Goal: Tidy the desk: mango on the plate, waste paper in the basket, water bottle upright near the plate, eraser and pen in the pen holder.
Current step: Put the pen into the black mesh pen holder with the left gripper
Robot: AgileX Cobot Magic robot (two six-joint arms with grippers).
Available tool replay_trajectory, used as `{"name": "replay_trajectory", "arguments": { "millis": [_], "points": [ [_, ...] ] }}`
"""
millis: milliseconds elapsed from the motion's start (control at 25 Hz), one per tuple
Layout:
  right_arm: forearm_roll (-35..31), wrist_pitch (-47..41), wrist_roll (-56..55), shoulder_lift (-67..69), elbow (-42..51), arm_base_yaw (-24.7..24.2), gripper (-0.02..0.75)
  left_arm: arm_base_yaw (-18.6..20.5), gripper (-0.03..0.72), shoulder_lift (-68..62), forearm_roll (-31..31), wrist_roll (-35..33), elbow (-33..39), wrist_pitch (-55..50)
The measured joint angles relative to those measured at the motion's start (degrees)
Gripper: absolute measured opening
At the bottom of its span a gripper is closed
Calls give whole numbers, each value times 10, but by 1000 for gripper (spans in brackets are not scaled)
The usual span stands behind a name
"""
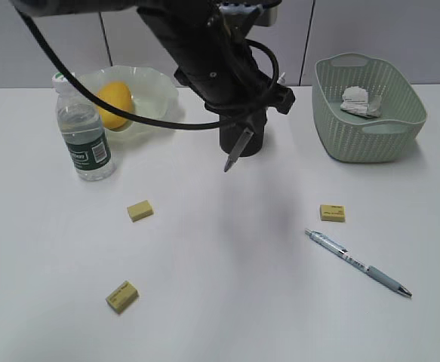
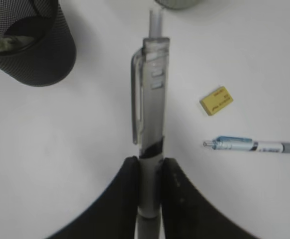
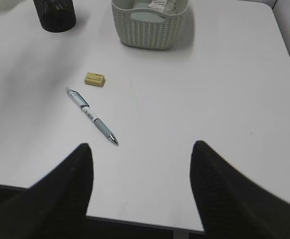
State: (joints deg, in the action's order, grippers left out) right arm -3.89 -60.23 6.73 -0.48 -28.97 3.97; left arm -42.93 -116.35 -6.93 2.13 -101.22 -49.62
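Left gripper (image 2: pixel 148 172): fingers pinched on a clear grey pen (image 2: pixel 150 119), held above the desk (image 1: pixel 227 302) just beside the pen holder (image 2: pixel 33 45).
Right gripper (image 3: pixel 141 164): jaws spread wide, nothing between them, hanging over the desk's near edge.
Pen holder: black mesh cup, upright at mid-desk — largely hidden behind the left arm in the exterior view; something pale seems to lie inside it.
Second pen (image 1: pixel 358 262): flat on the desk, right of centre, just beside an eraser (image 1: pixel 332 213).
Other erasers: two on the left — one (image 1: pixel 140 210) near the water bottle (image 1: pixel 83 130), one (image 1: pixel 122 296) nearer the front.
Mango (image 1: pixel 114 104): in the plate (image 1: pixel 155 87).
Water bottle: upright, beside the plate.
Waste paper (image 1: pixel 361 102): inside the basket (image 1: pixel 370 128).
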Motion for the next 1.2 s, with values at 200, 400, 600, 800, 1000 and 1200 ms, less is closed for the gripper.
{"name": "replay_trajectory", "arguments": {
  "millis": [200,400,600,800,1000,1200],
  "points": [
    [0,1,-1,0,0,0,490,0,100,51,13,0,111,195],
    [0,1,-1,0,0,0,490,0,100,75,15,0,195,458],
    [0,1,-1,0,0,0,490,13,100,50,1,0,212,660],
    [0,1,-1,0,0,0,490,29,100,-4,-5,0,212,766],
    [0,1,-1,0,0,0,490,41,100,-49,-31,0,210,829],
    [0,1,-1,0,0,0,490,50,100,-77,-33,0,178,831]
  ]
}}
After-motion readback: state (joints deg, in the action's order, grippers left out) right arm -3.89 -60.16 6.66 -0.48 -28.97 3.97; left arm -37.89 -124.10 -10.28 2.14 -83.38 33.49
